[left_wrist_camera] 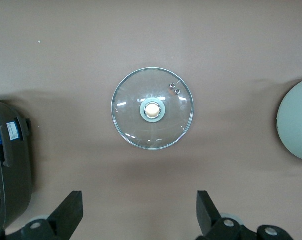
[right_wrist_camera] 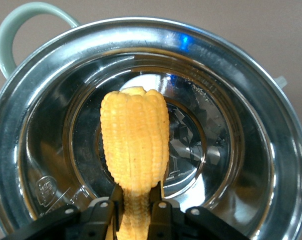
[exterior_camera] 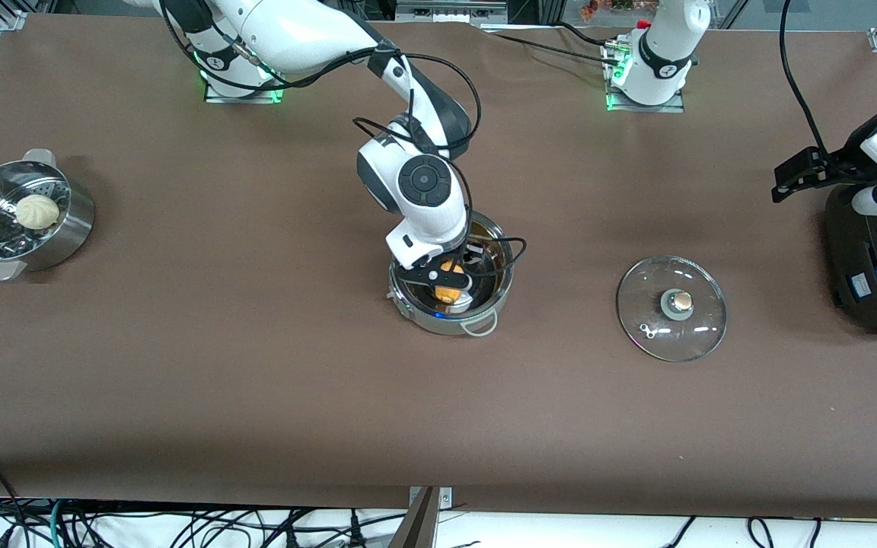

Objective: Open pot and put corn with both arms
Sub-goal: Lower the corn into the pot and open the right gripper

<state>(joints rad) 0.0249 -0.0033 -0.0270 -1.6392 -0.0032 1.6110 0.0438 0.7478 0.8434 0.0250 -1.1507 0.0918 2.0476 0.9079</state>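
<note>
While the brown tabletop (exterior_camera: 256,365) carries everything, the work sits at its middle, where the right arm (exterior_camera: 416,183) reaches down over the shiny round stainless-steel pot (exterior_camera: 493,293). That pot stands open, directly below the right claw (right_wrist_camera: 136,202), its mirror-like floor bare. Toward the left arm's end of the tabletop, well apart from the right claw, lies the round glass lid with a pale knob (exterior_camera: 671,307), flat and clear of the pot. The left claw (left_wrist_camera: 140,215) hangs over the tabletop just beside that lid, released, its fingers spread wide with nothing between them; this arm waits. Toward the right arm's end, well apart from both claws, stands the perforated steel steamer pan (exterior_camera: 73,228) with a round white bun (exterior_camera: 36,211) in it. A black rounded cooker (exterior_camera: 876,266) sits at the left arm's end, close below the left claw's wrist.

Smallest is the yellow-orange corn cob (right_wrist_camera: 135,140): the right claw is clenched on its narrow end, and the cob juts out over the pot's centre, inside the rim line but, as far as I can judge, not resting on the floor.

To finish well, lower until the cob nearly touches the floor, keep it centred so neither end strikes the wall, then release and lift straight up.
</note>
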